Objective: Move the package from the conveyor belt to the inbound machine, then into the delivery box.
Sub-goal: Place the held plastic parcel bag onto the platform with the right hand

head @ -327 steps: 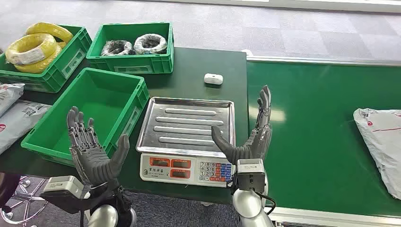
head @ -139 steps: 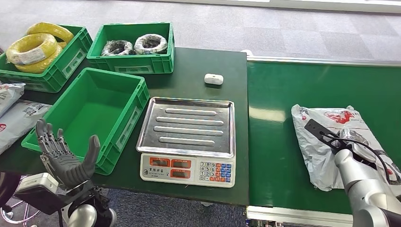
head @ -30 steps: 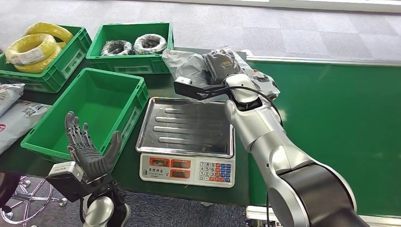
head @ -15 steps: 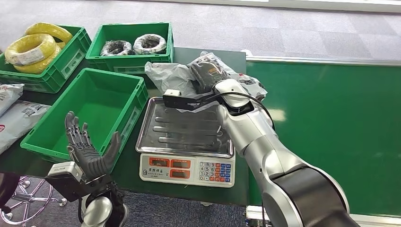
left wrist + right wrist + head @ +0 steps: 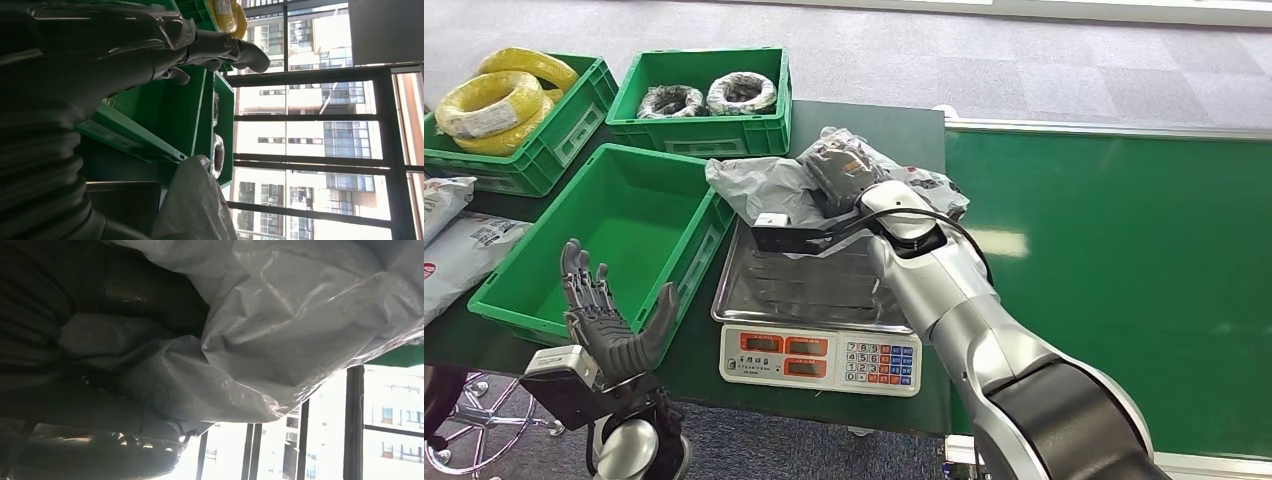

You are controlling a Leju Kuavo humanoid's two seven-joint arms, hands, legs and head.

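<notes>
My right hand (image 5: 836,172) grips a grey plastic package (image 5: 759,188) and holds it above the far edge of the steel weighing tray (image 5: 809,290) of the scale (image 5: 819,358). In the right wrist view the crumpled grey package (image 5: 280,325) lies against the dark fingers (image 5: 100,405). My left hand (image 5: 609,325) is raised, palm up with fingers spread, holding nothing, at the near corner of the empty green box (image 5: 574,255). In the left wrist view the left hand (image 5: 100,50) shows in front of that green box (image 5: 175,107), with the package (image 5: 192,205) beyond.
The green conveyor belt (image 5: 1124,260) runs on the right. Two green crates stand at the back: one with yellow cable coils (image 5: 494,100), one with dark coils (image 5: 709,95). More grey parcels (image 5: 459,245) lie at the far left on the dark table (image 5: 864,125).
My right arm has carried the package left, from the conveyor belt to over the scale tray. The left hand has barely moved.
</notes>
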